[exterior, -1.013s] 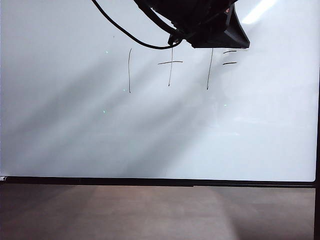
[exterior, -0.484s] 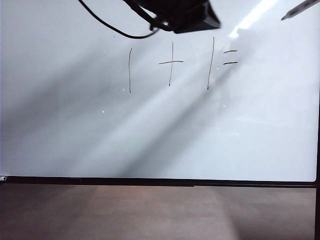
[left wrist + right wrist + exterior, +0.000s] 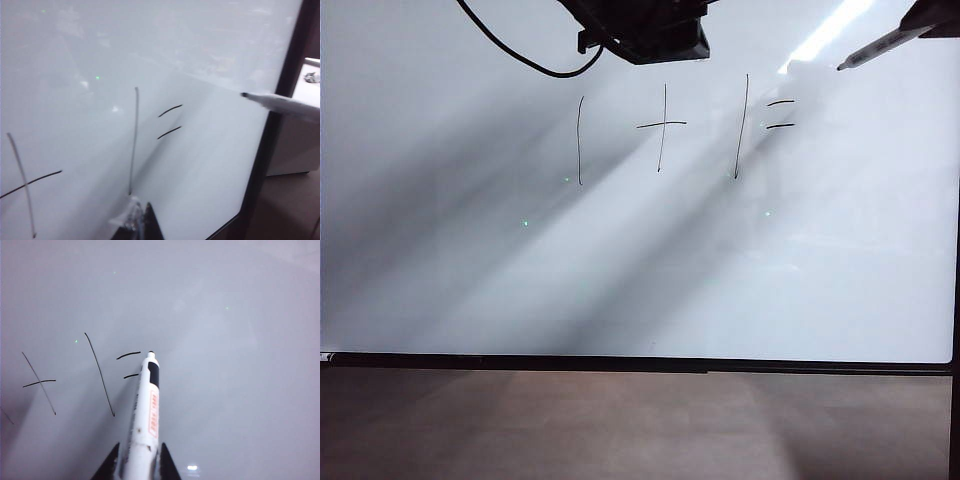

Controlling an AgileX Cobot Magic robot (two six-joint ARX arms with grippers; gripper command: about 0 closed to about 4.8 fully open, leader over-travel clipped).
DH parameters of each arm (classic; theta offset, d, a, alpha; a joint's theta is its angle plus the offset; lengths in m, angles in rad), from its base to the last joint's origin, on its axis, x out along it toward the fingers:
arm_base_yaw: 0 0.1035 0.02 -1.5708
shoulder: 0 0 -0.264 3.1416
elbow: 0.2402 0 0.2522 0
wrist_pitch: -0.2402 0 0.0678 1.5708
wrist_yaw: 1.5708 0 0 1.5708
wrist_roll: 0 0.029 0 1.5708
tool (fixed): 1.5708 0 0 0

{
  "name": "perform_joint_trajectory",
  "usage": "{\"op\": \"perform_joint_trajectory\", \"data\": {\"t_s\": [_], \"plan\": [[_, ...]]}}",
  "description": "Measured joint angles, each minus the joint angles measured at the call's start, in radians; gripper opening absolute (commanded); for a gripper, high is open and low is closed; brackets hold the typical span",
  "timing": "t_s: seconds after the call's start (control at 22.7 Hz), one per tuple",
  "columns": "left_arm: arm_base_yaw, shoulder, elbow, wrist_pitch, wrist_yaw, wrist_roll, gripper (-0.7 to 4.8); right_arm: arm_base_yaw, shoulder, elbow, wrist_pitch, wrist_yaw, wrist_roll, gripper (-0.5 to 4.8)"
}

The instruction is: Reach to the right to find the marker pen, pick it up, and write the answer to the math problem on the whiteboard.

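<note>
The right gripper [image 3: 136, 462] has its jaws clenched on the marker pen [image 3: 146, 415], the two dark fingers [image 3: 167, 465] pressing its white barrel from either side, and the dark tip points out toward the whiteboard [image 3: 240, 365], just beside the two short dashes of the math problem [image 3: 100, 372]. In the exterior view the pen [image 3: 880, 46] comes in from the upper right corner, slanting down to the left, its tip near the board to the right of the equals sign; whether it touches the surface cannot be told. No answer is written there yet; the space right of the dashes is bare white. The left gripper [image 3: 137, 222] shows only as fingertips at the edge of its own wrist view, near the board below the second tall stroke, and its jaws are clenched on nothing. Its arm [image 3: 645, 25] hangs dark at the top of the exterior view, above the plus sign, with a black cable [image 3: 520, 55] looping off to the left.
</note>
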Motion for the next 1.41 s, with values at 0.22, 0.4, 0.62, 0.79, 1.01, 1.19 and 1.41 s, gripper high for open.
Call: {"op": "perform_joint_trajectory", "data": {"t_s": [0.22, 0.4, 0.62, 0.79, 1.01, 1.19, 1.41], "plan": [[0.000, 0.000, 0.000, 0.000, 0.054, 0.000, -0.05, 0.000, 0.025, 0.000, 0.054, 0.000, 0.000, -0.06], [-0.006, 0.000, 0.000, 0.001, 0.076, 0.000, -0.04, -0.001, 0.053, 0.005, 0.098, -0.039, 0.000, -0.06], [-0.007, 0.000, 0.000, 0.011, 0.079, 0.000, -0.04, -0.002, 0.116, 0.041, 0.104, -0.074, 0.000, -0.06], [-0.010, 0.000, 0.000, 0.013, 0.079, 0.000, -0.04, -0.002, 0.131, 0.058, 0.103, -0.078, 0.000, -0.06], [-0.009, 0.000, 0.000, 0.013, 0.079, 0.000, -0.04, -0.003, 0.150, 0.084, 0.111, -0.078, -0.005, -0.06], [-0.009, 0.000, 0.000, 0.013, 0.079, 0.000, -0.04, -0.003, 0.182, 0.101, 0.110, -0.078, -0.013, -0.06], [-0.009, 0.000, 0.000, 0.014, 0.079, 0.000, -0.04, -0.003, 0.207, 0.102, 0.110, -0.078, -0.015, -0.06]]}}
